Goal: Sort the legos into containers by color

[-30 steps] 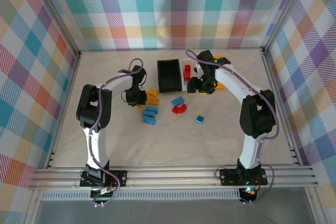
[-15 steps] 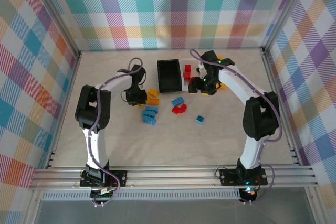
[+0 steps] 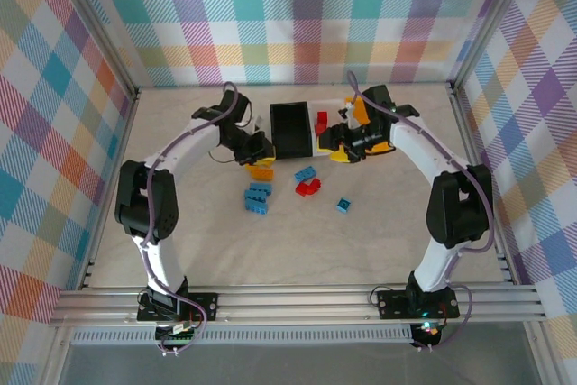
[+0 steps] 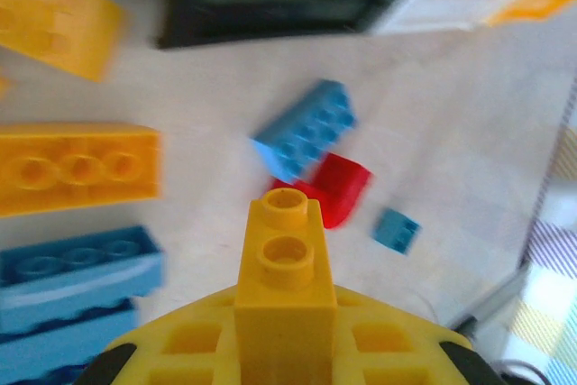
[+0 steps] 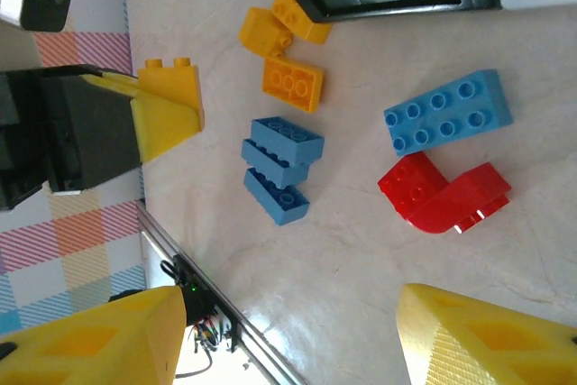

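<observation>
Just left of the black bin (image 3: 290, 130) in the top view, hanging above the table (image 3: 180, 232): left gripper (image 3: 254, 145), clamping a yellow brick (image 4: 287, 277) end-on between its fingers (image 4: 189, 349), studs pointing toward the wrist camera. Lying on the table just below that gripper in the frame: a cluster of orange bricks (image 3: 262, 169), then a stack of blue bricks (image 3: 258, 197) lower still. Sitting to the right of these, near the frame's centre: a blue eight-stud brick (image 3: 305, 173) just beside a red curved piece (image 3: 309, 187), with a small blue brick (image 3: 343, 206) lying apart at lower right. Hovering right of the black bin, near the front end of the white bin (image 4: 433, 8): right gripper (image 3: 347, 145), standing released, holding nothing between its widely parted fingertips (image 5: 487, 340). Resting inside the white bin: a red brick (image 3: 321, 120). Closing the row on the right, partly hidden by the right arm: orange-yellow bin (image 4: 545, 2). Showing at the left edge of the right wrist view: the held yellow brick, raised off the table and well apart from the blue stack.
</observation>
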Motion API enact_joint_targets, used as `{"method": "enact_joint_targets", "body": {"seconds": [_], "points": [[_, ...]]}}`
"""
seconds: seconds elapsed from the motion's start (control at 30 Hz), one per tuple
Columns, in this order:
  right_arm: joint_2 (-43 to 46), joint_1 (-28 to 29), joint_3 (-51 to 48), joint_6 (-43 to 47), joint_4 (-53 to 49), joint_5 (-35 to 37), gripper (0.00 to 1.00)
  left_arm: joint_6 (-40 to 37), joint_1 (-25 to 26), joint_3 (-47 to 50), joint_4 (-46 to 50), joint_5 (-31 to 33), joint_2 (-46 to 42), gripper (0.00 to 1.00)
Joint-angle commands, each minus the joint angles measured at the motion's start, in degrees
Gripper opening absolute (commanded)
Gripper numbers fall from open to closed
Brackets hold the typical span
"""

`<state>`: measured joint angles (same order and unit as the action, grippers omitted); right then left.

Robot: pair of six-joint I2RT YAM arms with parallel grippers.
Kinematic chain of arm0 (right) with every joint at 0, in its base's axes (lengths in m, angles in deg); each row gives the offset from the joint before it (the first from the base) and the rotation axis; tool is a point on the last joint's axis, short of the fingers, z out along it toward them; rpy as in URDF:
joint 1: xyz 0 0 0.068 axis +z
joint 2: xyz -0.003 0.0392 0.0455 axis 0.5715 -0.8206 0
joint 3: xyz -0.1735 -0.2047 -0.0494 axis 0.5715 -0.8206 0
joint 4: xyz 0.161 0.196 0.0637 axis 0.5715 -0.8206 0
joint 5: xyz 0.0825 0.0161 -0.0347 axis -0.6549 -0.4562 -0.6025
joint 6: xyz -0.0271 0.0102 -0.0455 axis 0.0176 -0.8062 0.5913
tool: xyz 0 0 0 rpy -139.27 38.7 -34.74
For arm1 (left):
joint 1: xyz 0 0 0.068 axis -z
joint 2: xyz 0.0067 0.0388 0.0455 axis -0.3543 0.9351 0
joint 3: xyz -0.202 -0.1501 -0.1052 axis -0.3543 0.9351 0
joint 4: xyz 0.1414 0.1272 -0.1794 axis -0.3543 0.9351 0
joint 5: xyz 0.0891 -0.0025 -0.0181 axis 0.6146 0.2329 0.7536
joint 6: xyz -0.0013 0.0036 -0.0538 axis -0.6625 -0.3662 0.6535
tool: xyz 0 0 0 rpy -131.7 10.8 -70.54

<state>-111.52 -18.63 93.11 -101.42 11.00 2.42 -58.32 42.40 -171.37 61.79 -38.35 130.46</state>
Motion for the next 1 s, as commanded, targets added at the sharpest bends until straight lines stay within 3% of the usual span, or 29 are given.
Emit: {"method": "enact_joint_targets", "body": {"seconds": [0.0,0.23,0.4,0.53,0.77,0.97], "points": [[4.46,-1.57,-3.1,-1.94,0.58,0.03,0.64,-3.38,5.8,-4.4,3.08,-6.85,2.62,0.01],[15.82,-11.71,-13.27,-10.09,0.6,14.46,0.64,-0.2,10.94,-20.11,1.48,-4.63,13.58,0.01],[13.5,-16.38,-10.05,-11.39,-4.79,23.83,0.64,2.32,12.9,-43.07,3.72,-3.71,26.81,0.01],[6.72,-18.56,-4.99,-9.52,-2.74,29.98,0.64,6.57,13.75,-53.89,3.81,-3.83,33.14,0.0],[-10.95,-18.35,12.21,2.85,-2.15,36.23,0.63,3.58,13.53,-47.63,7.47,-3.26,27.68,0.0],[-19.87,-17.94,20.09,5.64,-0.75,37.39,0.6,2.31,12.74,-39.15,8.65,-2.56,20.94,0.0]]}}
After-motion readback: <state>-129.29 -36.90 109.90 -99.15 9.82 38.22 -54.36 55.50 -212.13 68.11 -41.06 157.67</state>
